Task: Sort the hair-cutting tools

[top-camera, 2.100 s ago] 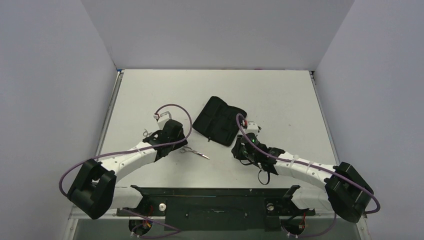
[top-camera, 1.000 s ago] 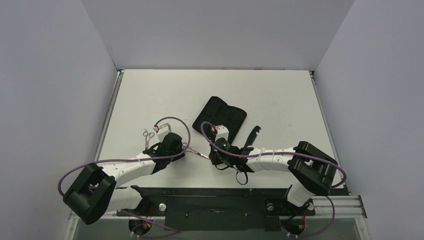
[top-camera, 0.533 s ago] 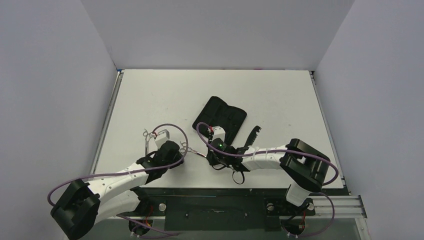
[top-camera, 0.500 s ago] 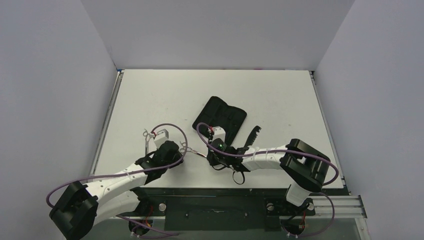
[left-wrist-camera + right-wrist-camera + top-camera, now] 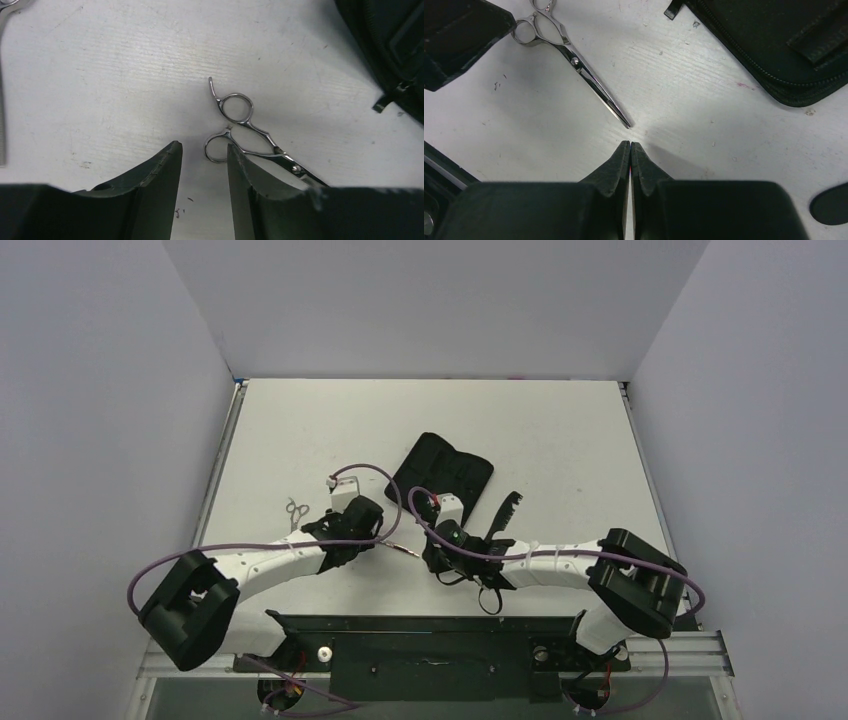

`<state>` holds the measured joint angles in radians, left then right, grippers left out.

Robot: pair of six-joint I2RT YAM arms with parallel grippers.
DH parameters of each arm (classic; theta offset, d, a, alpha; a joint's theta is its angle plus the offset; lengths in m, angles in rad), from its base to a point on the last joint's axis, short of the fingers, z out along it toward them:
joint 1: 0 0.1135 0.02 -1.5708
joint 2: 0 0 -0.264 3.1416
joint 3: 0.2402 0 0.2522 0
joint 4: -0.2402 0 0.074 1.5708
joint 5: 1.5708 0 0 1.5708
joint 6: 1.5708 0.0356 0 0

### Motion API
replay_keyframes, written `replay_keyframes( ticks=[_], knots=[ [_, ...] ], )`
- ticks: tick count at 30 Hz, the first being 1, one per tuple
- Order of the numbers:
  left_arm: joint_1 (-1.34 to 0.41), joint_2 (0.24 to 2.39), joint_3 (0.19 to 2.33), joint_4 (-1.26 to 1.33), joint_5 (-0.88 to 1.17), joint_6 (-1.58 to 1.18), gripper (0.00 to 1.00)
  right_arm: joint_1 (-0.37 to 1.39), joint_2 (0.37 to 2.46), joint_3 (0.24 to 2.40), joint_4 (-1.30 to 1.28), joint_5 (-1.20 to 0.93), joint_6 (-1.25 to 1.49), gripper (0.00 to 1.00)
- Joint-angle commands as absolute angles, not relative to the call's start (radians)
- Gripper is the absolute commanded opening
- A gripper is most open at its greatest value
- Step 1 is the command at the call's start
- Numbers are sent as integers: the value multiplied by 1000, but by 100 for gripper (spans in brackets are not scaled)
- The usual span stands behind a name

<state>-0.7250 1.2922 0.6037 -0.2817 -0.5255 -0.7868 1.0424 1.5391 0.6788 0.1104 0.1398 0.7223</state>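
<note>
**A:** Tools? Biggest first.

**B:** Slim black comb (image 5: 505, 508) lies flat on the table (image 5: 300, 430), right of centre in the top view, just beside the black zip case (image 5: 440, 480). Thin silver scissors (image 5: 262, 135), two rings, blades closed, lie low centre between both wrists. A second silver pair (image 5: 293, 510) lies left of centre.

**A:** Fingers?

**B:** Left fingers (image 5: 167, 162) are apart and hold nothing. One scissor ring sits at the gap, partly hidden behind the right-hand finger. Right fingers (image 5: 630, 150) are pressed together and empty, their tips just short of the blade point.

**A:** Room?

**B:** Case corner is up and right of the scissors, apart from them. The table's near edge is close below. White surface stretches across the upper part of the top view.
</note>
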Motion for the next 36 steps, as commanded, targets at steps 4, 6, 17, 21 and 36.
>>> replay_keyframes(
  ticks=[4,6,17,21,36],
  knots=[
    [-727,1404,665,-295,-547,-723,34,1050,1450,654,102,191,725,0],
    [-727,1420,673,-298,-544,-723,31,1051,1441,650,97,196,723,0],
    [-803,1412,631,-310,-498,-805,27,1049,1410,639,81,222,713,0],
    [-897,1391,611,-336,-498,-898,27,1049,1412,633,82,225,713,0],
    [-1121,1184,632,-515,-568,-1062,46,1046,1380,548,145,224,756,5]
  ],
)
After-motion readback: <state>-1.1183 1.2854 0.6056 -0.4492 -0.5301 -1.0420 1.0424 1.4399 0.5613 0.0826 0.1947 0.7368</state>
